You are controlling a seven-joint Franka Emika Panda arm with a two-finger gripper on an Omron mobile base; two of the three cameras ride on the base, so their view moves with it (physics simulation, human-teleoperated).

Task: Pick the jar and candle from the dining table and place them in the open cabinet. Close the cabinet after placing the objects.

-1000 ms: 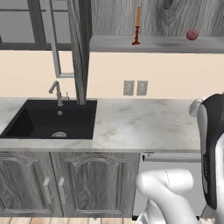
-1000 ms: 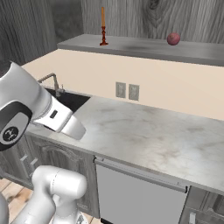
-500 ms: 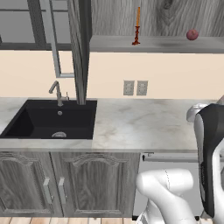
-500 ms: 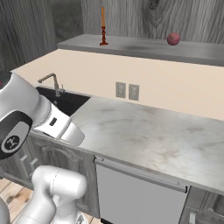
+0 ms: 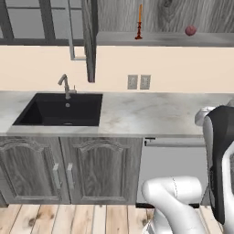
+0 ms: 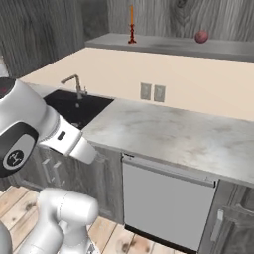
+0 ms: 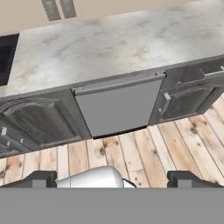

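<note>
Already the candle (image 5: 139, 23) is seen set on the cabinet shelf (image 5: 160, 39), high above and beyond the end effector (image 7: 112, 179), which is spread wide, empty. Jar fetching and door closing are judged left.

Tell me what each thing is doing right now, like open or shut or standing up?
candle: upright on the cabinet shelf.
red ball: resting on the same shelf, apart from the candle.
cabinet door: open.
base cabinet doors: shut.
gripper: open, holding nothing.
</note>
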